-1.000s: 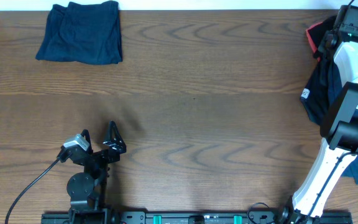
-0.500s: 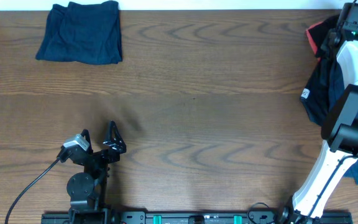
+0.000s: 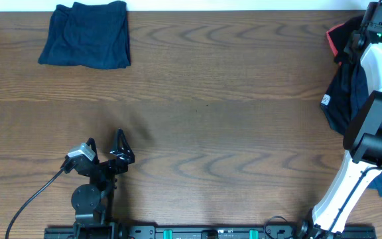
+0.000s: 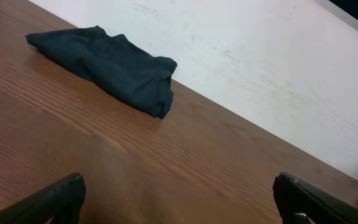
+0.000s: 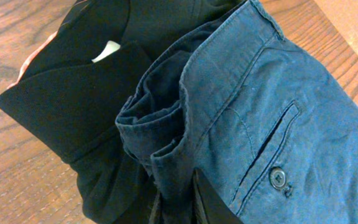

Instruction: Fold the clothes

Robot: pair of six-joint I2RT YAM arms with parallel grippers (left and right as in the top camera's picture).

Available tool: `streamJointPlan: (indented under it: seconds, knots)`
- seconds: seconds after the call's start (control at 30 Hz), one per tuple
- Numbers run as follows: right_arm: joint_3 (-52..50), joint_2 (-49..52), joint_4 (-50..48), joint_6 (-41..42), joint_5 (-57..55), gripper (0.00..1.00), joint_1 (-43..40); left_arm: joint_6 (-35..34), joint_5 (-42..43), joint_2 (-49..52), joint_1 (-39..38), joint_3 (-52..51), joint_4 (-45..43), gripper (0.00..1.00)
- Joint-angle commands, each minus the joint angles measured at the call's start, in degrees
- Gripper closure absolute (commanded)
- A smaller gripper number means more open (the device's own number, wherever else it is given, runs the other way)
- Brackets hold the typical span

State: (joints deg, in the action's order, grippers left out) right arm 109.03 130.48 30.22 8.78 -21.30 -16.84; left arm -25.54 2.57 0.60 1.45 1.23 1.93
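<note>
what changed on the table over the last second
The right arm crept slightly further toward the far right corner, above the clothes pile. Nothing was visibly taken hold of or let go. The left arm, its jaws open, and the folded dark garment at the far left stayed where they were.

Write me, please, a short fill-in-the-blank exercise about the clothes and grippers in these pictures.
1. In the overhead view, the folded dark blue garment lies at the far ____ corner of the table.
2. The left gripper is ____ and holds nothing.
3. In the right wrist view, the back pocket of the blue trousers closes with a ____.
Missing words: left; open; button.
</note>
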Motion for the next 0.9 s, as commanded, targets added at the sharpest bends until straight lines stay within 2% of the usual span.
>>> streamJointPlan:
  seconds: [0.0, 0.13, 0.47, 0.87]
  knots:
    - [0.92, -2.21, 0.04, 0.59, -0.98, 0.9, -0.46, -0.07, -1.14, -0.31, 0.24, -1.01, 2.08, 0.02]
    - [0.9, -2.19, 0.13, 0.59, -0.87, 0.99, -0.46, -0.07, -1.14, -0.31, 0.24, -1.01, 2.08, 0.02]
    - [0.9, -3.54, 0.39, 1.51, -0.76, 0.99, -0.04, -0.07, -1.14, -0.31, 0.24, -1.01, 2.08, 0.02]
    - [0.9, -14.47, 2.89, 1.25, 2.47, 0.99, 2.67, -0.07, -1.14, -0.31, 0.24, -1.01, 2.05, 0.02]
